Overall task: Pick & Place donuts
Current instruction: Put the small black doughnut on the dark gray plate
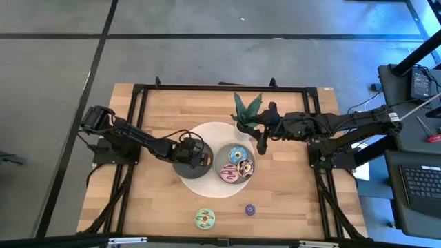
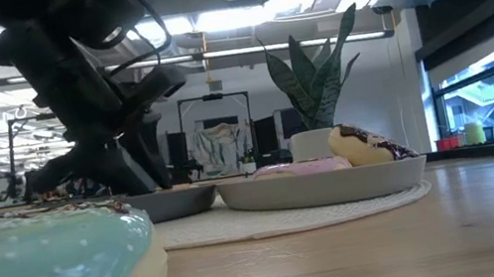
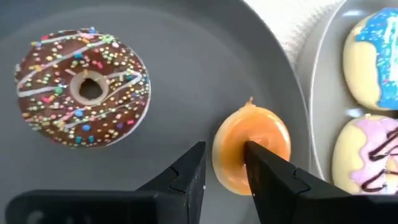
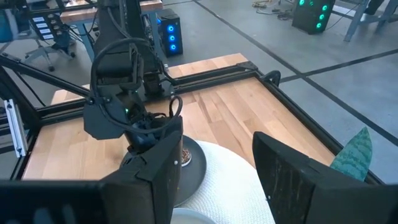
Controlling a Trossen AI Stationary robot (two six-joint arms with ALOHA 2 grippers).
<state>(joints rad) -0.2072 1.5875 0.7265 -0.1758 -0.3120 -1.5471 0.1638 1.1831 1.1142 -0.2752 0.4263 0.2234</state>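
My left gripper [image 3: 225, 163] is low over a dark grey dish [image 3: 186, 68] and closing on a small orange-iced mini donut [image 3: 267, 134]. A brown sprinkled donut [image 3: 81, 87] lies flat on the same dish. In the high view this gripper [image 1: 196, 157] is over the dish's right part. My right gripper [image 1: 262, 143] hovers open above the far edge of a lighter dish [image 1: 219, 165], which holds a blue donut [image 1: 238, 153], a pink donut and a dark brown donut. A green donut [image 1: 205, 219] and a purple mini donut [image 1: 250, 209] lie on the table near its front edge. My left gripper is about to grip the orange mini donut by one side of its ring [image 3: 225, 155]. One finger [image 3: 264, 168] reaches into the hole and the other [image 3: 189, 174] stands outside the ring. The fingers come from above, pointing down. The donut rests on the dark grey dish.
Both dishes stand on a round white mat [image 1: 207, 134]. A potted plant [image 1: 248, 107] stands just beyond the right gripper. A black frame [image 1: 138, 93] runs round the tabletop. Bare wood lies at the table's near left and far left.
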